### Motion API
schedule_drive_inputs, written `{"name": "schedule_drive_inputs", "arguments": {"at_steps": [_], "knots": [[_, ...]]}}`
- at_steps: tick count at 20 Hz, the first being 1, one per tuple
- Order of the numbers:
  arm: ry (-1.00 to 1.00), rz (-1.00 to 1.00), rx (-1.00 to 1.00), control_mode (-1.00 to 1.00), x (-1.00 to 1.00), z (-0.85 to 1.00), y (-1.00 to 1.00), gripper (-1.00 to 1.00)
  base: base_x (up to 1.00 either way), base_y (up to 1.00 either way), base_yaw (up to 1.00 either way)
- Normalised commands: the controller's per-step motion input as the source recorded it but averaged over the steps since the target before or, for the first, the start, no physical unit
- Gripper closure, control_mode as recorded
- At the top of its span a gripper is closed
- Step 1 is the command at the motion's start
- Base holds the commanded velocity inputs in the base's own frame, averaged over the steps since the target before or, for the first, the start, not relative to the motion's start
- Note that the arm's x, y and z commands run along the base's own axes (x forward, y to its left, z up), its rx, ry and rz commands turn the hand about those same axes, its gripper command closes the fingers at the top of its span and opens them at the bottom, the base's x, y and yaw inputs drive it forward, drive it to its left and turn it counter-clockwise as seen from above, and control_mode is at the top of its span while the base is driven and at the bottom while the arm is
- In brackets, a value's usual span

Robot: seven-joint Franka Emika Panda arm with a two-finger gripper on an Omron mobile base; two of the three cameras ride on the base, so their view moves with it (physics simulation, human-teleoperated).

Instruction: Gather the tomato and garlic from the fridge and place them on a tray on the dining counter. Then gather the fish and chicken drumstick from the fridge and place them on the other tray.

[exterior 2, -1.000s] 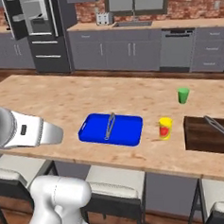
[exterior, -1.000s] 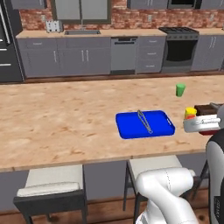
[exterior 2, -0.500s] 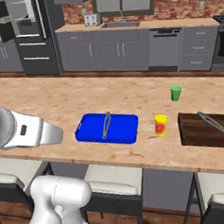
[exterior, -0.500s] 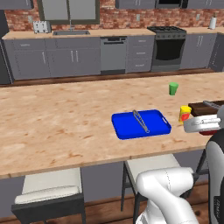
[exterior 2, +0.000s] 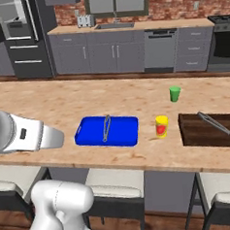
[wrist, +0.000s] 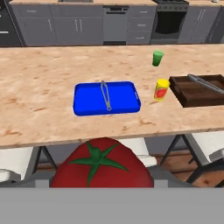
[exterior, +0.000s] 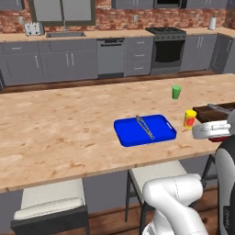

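Gripper [wrist: 103, 181] jaws clamped on the tomato [wrist: 103, 164], short of the dining counter's [exterior: 55, 133] near edge, blue tray [wrist: 106, 98] with tongs [wrist: 105, 95] set mid-counter; risk: round fruit landing on the tongs and rolling off the tray's low rim.

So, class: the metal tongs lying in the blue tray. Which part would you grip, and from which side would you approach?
Grip the tongs around mid-length, coming straight down from above. They lie flat in the blue tray, long and thin, so closing across the two narrow arms seems safest; the tray's raised rim would likely block a sideways approach.
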Motion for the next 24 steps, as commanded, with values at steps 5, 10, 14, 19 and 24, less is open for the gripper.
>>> {"name": "schedule_drive_inputs", "arguments": {"at_steps": [5,10,14,19,24], "knots": [[0.06,0.06,0.00,-1.00,0.89,0.00,0.24,1.00,0.00,0.00,0.00],[0.12,0.09,0.00,-1.00,0.98,-0.04,0.19,1.00,0.00,0.00,0.00],[0.08,0.05,0.00,-1.00,0.77,-0.29,0.27,1.00,0.00,0.00,0.00],[0.03,0.07,0.00,-1.00,0.61,-0.39,0.18,1.00,0.00,0.00,0.00],[0.01,0.11,0.00,-1.00,0.47,-0.37,0.01,1.00,0.00,0.00,0.00]]}}
